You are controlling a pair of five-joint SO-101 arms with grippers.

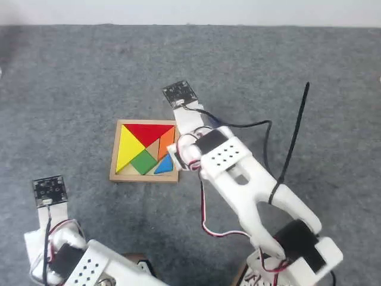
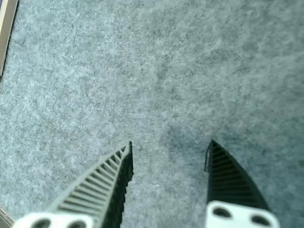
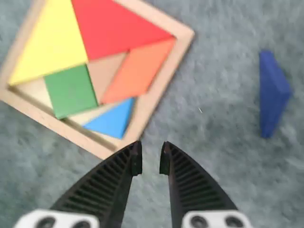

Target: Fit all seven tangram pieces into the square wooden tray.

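The square wooden tray (image 1: 115,170) lies mid-table and holds a red triangle (image 1: 147,132), a yellow triangle (image 1: 128,149), a green square (image 1: 143,161), an orange piece (image 1: 166,143) and a light blue triangle (image 1: 164,166). Patches of pale wood (image 3: 107,71) show between them. A dark blue piece (image 3: 273,92) lies on the carpet beside the tray. My right gripper (image 3: 150,159) hangs just outside the tray's edge near the light blue triangle (image 3: 113,121), open by a narrow gap and holding nothing. My left gripper (image 2: 168,147) is wide open over bare carpet.
Grey carpet covers the table. The right arm (image 1: 238,173) reaches over the tray's right side, with a black cable (image 1: 294,131) trailing behind it. The left arm (image 1: 59,250) sits at the near left corner. A wooden edge (image 2: 7,28) shows in the left wrist view.
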